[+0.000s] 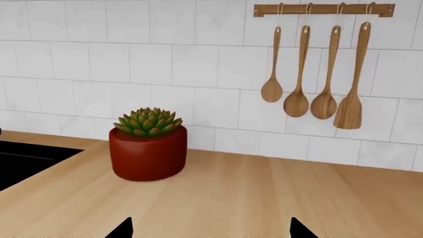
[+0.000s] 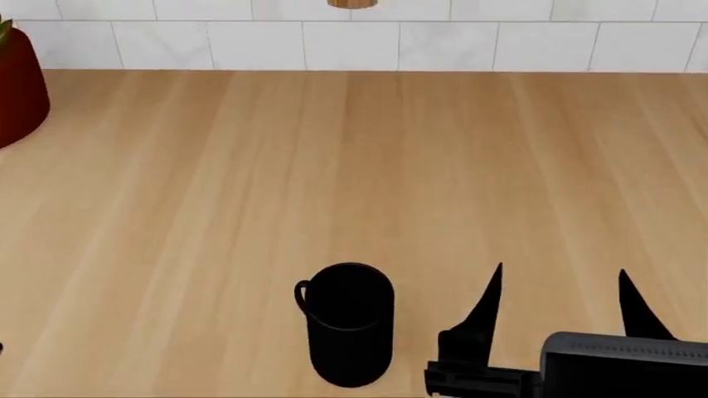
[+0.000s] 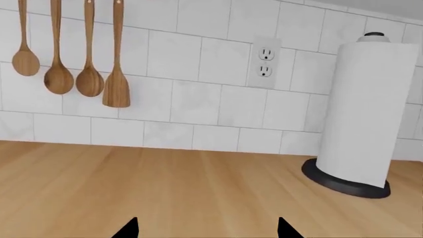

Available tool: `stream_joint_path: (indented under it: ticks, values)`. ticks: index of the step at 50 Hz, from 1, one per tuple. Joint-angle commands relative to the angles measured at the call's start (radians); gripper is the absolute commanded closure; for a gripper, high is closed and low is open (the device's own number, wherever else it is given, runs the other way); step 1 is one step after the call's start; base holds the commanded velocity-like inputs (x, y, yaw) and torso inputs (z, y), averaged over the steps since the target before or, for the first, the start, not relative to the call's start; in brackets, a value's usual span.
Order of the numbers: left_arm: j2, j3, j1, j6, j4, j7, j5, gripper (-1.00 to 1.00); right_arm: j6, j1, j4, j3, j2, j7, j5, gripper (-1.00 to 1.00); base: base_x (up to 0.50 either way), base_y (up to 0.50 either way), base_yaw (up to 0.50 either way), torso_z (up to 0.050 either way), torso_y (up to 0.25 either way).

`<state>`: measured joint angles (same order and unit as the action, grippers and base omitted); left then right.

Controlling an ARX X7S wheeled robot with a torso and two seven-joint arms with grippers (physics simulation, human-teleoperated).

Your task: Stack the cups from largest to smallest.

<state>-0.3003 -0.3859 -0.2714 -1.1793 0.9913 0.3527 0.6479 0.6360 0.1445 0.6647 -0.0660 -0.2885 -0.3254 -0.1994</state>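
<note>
At nine o'clock in your head view, one red plant pot [image 2: 16, 91] sits cut off by the frame edge, with a broad run of bare wooden counter [image 2: 332, 166] stretching from it to the tiled wall [image 2: 366, 41] at twelve. One black mug [image 2: 348, 323] stands upright at six o'clock near the counter's front, its small handle turned toward nine; you see no second cup in any view. Just beside it, toward five o'clock, your right gripper [image 2: 559, 290] hangs released, its two fingers spread wide and clear of the mug. Your left gripper [image 1: 210, 229] shows only two fingertips set apart, grasping nothing, facing the pot and a black sink edge [image 1: 26, 158]. Four wooden utensils [image 1: 317, 74] hang from one rail. One paper towel roll [image 3: 370, 109] and one outlet [image 3: 265, 62] line your right wrist view.
</note>
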Motion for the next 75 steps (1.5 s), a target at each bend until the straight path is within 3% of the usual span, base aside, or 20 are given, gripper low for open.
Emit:
stream_joint_path:
  ticks: [1, 3, 6, 10, 15, 19, 23, 31, 32, 33, 35, 38, 56, 75]
  values:
    - [-0.003, -0.004, 0.016, -0.023, 0.034, 0.033, 0.022, -1.00, 0.056, -0.015, 0.065, 0.026, -0.008, 0.006, 0.001, -1.00, 0.00, 0.00, 0.00, 0.000, 0.000]
    - [-0.001, -0.052, 0.028, -0.063, 0.051, 0.090, 0.037, -1.00, 0.062, -0.014, 0.072, 0.030, -0.009, 0.006, -0.005, -1.00, 0.00, 0.00, 0.00, 0.000, 0.000]
    - [-0.078, -0.042, 0.097, -0.044, 0.054, 0.225, 0.116, -1.00, 0.060, -0.014, 0.071, 0.031, -0.010, 0.005, -0.006, -1.00, 0.00, 0.00, 0.00, 0.000, 0.000]
    - [-0.200, -0.053, 0.254, 0.165, 0.054, 0.391, 0.185, -1.00, 0.053, -0.017, 0.064, 0.036, -0.009, 0.006, -0.011, -1.00, 0.00, 0.00, 0.00, 0.000, 0.000]
    - [-0.191, -0.156, 0.324, 0.229, 0.025, 0.389, 0.182, -1.00, 0.040, -0.019, 0.051, 0.022, -0.008, 0.006, -0.006, -1.00, 0.00, 0.00, 0.00, 0.000, 0.000]
    - [-0.184, -0.158, 0.368, 0.263, 0.020, 0.384, 0.142, -1.00, 0.036, -0.020, 0.048, 0.017, -0.009, 0.008, -0.009, -1.00, 0.00, 0.00, 0.00, 0.000, 0.000]
    - [-0.108, -0.174, 0.441, 0.349, 0.022, 0.378, 0.100, -1.00, 0.031, -0.023, 0.042, 0.012, -0.009, 0.006, -0.007, -1.00, 0.00, 0.00, 0.00, 0.000, 0.000]
    - [-0.100, -0.198, 0.576, 0.435, 0.051, 0.357, 0.086, -1.00, 0.024, -0.023, 0.034, 0.011, -0.011, 0.001, -0.005, -1.00, 0.00, 0.00, 0.00, 0.000, 0.000]
    - [-0.117, -0.198, 0.608, 0.493, 0.055, 0.385, 0.083, -1.00, 0.021, -0.025, 0.032, 0.005, -0.011, 0.001, -0.003, -1.00, 0.00, 0.00, 0.00, 0.000, 0.000]
    - [-0.224, -0.159, 0.678, 0.572, 0.055, 0.462, 0.123, -1.00, 0.029, -0.023, 0.039, 0.001, -0.012, 0.000, -0.002, -1.00, 0.00, 0.00, 0.00, 0.000, 0.000]
    - [-0.334, -0.166, 0.794, 0.705, 0.055, 0.565, 0.198, -1.00, 0.017, -0.024, 0.029, 0.004, -0.013, 0.003, -0.004, -1.00, 0.00, 0.00, 0.00, 0.000, 0.000]
    - [-0.370, -0.192, 0.888, 0.800, 0.052, 0.599, 0.208, -1.00, 0.022, -0.022, 0.030, 0.004, -0.015, 0.001, -0.005, -1.00, 0.00, 0.00, 0.00, 0.000, 0.000]
    - [-0.385, -0.038, 0.761, 0.781, -0.172, 0.533, 0.186, -1.00, 0.008, -0.026, 0.013, -0.006, -0.018, -0.001, -0.008, -1.00, 0.00, 0.00, 0.00, 0.000, 0.000]
    - [-0.407, 0.050, 0.617, 0.746, -0.319, 0.502, 0.199, -1.00, -0.008, -0.034, 0.001, -0.027, -0.021, -0.002, -0.008, -1.00, 0.00, 0.00, 0.00, 0.000, 0.000]
